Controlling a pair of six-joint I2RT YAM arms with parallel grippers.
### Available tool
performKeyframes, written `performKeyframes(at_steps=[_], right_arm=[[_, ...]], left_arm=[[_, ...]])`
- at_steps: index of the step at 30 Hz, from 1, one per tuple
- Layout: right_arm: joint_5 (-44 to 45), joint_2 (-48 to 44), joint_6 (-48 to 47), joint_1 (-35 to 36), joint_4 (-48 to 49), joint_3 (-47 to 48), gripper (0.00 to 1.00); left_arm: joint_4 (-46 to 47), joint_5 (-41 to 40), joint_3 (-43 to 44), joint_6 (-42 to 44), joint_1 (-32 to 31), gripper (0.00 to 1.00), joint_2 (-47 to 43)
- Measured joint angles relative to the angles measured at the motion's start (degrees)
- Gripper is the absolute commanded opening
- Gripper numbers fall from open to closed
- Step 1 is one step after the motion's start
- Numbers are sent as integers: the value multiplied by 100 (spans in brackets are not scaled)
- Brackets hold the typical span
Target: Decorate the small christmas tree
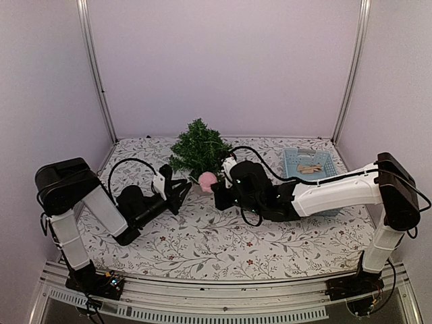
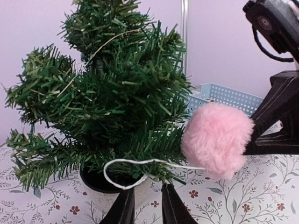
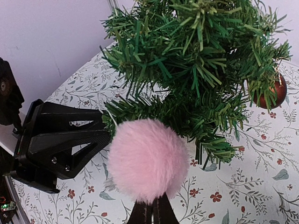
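Observation:
The small christmas tree [image 1: 198,150] stands in its white pot [image 2: 110,198] at the back middle of the table. My right gripper [image 1: 216,189] is shut on a fluffy pink pom-pom [image 1: 206,179] and holds it against the tree's lower front branches, above the table. In the right wrist view the pom-pom [image 3: 147,158] sits just above the closed fingertips of that gripper [image 3: 153,201]. Its white string loop [image 2: 117,177] hangs in front of the pot, right at my left gripper [image 2: 147,189]. The left gripper is narrowly open and empty. A red bauble [image 3: 271,93] hangs on the tree.
A light blue basket [image 1: 290,156] with small pale ornaments [image 1: 309,169] stands at the back right, behind my right arm. The floral tablecloth [image 1: 223,243] covers the table. White walls and metal posts [image 1: 98,74] enclose the back and sides.

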Motion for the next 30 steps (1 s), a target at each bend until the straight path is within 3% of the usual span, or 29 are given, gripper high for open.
performKeyframes(at_steps=[11, 17, 24, 30], right_arm=[[2, 0, -2, 0, 2, 0, 0], [4, 0, -4, 0, 0, 0, 0], [7, 0, -2, 0, 0, 0, 0], [7, 0, -2, 0, -2, 0, 0]], left_arm=[[2, 221, 81, 59, 4, 5, 55], [13, 214, -229, -9, 4, 4, 72], [15, 129, -664, -168, 4, 28, 208], [13, 63, -678, -501, 4, 35, 208]])
